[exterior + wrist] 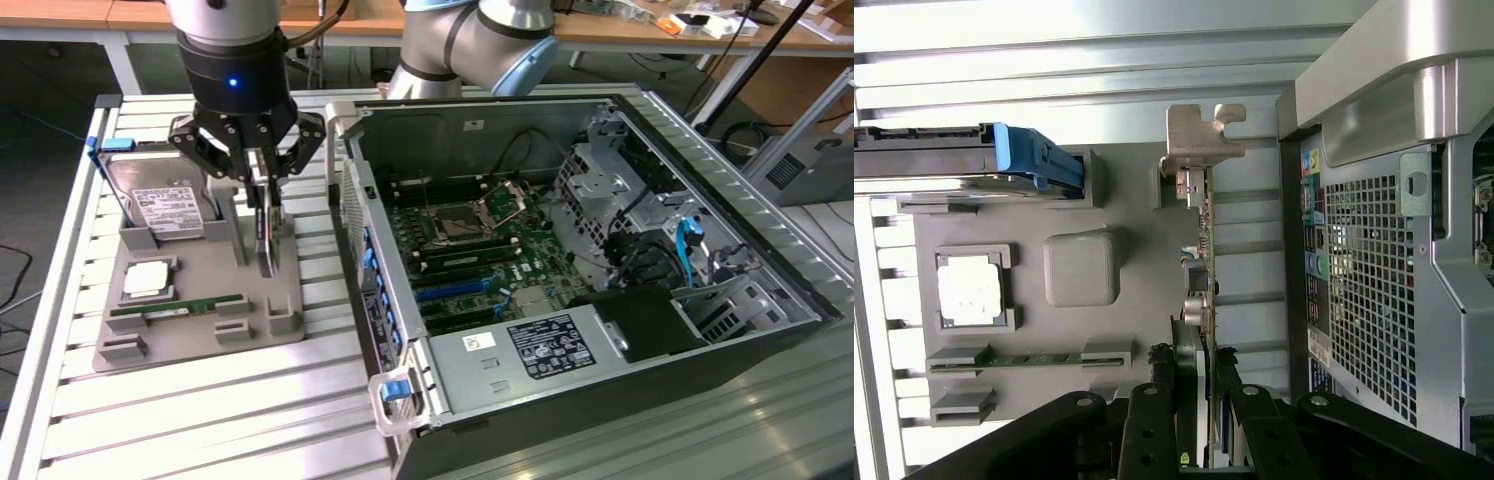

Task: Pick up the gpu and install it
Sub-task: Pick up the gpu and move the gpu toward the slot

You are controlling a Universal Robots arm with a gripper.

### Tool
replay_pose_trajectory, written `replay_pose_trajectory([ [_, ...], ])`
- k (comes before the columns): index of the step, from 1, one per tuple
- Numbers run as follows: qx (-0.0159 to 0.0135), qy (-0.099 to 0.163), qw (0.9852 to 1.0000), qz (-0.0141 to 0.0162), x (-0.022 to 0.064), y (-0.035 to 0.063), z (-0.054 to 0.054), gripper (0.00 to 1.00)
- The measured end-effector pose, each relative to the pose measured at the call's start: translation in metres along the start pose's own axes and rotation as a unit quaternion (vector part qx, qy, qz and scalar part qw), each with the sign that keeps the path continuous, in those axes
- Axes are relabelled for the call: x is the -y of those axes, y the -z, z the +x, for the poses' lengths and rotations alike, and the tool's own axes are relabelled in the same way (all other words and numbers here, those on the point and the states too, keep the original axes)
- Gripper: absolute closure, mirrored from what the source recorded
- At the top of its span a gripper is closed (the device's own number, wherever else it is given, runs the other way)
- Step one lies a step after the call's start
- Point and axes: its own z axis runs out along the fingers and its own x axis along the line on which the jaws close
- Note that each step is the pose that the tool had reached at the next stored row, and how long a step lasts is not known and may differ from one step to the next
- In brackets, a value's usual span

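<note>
The gpu (267, 235) is a thin dark card standing on edge over the right side of the grey parts tray (200, 345). My gripper (263, 200) comes down on it from above with a finger on each face, shut on the card. In the wrist view the gpu (1204, 290) is edge-on, its silver end bracket (1199, 140) at the far end. The black fingers (1162, 375) press its near end at my gripper (1194, 362). Whether the card's lower edge still rests in the tray I cannot tell.
The tray also holds a hard drive (167, 205) with a blue tab (1039, 160), a CPU (147, 280) and a green RAM stick (180, 308). The open PC case (747, 330) lies at the exterior view's right, motherboard (494, 240) exposed. Its perforated rear wall (1374, 290) is close beside the card.
</note>
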Motion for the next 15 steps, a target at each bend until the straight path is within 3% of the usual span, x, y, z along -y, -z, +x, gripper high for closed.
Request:
replay_pose_trajectory([
  [15,0.0,0.0,1.0,0.0,0.0,0.0033,-0.0001,0.73],
])
